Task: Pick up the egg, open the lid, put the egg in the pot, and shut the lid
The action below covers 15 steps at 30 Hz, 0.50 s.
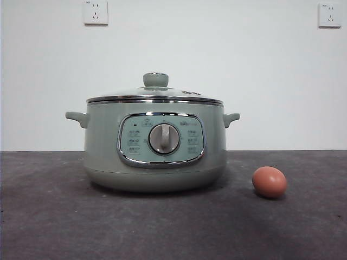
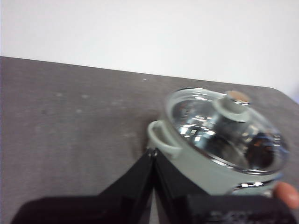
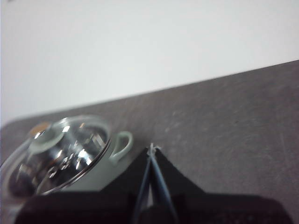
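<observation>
Green pot (image 1: 154,149), lid (image 1: 155,95) on | egg (image 1: 269,182) beside | left end effector (image 2: 153,154), right end effector (image 3: 152,150) closed, empty

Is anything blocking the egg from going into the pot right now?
Yes. The lid sits closed on the pot, covering its opening. The egg lies on the table beside the pot, untouched, with nothing else visible between them.
</observation>
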### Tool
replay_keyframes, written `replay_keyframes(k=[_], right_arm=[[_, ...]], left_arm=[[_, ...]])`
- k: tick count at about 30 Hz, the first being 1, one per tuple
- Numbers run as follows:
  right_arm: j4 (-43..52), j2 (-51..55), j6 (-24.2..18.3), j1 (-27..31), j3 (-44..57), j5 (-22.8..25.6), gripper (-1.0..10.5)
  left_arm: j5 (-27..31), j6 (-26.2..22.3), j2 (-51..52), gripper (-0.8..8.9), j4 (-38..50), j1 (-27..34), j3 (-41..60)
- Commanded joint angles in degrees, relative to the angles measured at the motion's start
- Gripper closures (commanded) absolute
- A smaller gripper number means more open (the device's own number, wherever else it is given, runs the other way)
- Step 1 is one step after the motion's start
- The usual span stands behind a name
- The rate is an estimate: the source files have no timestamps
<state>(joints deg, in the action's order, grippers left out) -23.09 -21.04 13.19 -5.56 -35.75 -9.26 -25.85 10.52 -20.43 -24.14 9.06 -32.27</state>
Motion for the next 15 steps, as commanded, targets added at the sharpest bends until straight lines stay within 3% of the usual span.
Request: replay_keyframes(k=[1,5,12,15], right_arm=[[-5.40,-4.37,-6.51,-0.07,-6.69,-2.73,9.6],[-15.34,-11.21,-12.15,-0.07,-16.83,-6.99,9.6],[-29.77,-19.41,-19.21,-0.07,-29.62,-10.34,9.6],[-33.14,-21.18,-19.93,-0.20,-32.37,-10.97,9.6]], left_arm=[[-2.54,-1.42,-2.69,8.20,-2.21,0.22,-4.11],[-6.36,-4.48,-7.34,8.20,-8.33,0.04,-11.85],[-8.72,-9.33,-13.46,8.20,-19.30,-2.95,-23.91],[-8.70,-10.84,-14.99,8.20,-22.21,-4.79,-27.19]])
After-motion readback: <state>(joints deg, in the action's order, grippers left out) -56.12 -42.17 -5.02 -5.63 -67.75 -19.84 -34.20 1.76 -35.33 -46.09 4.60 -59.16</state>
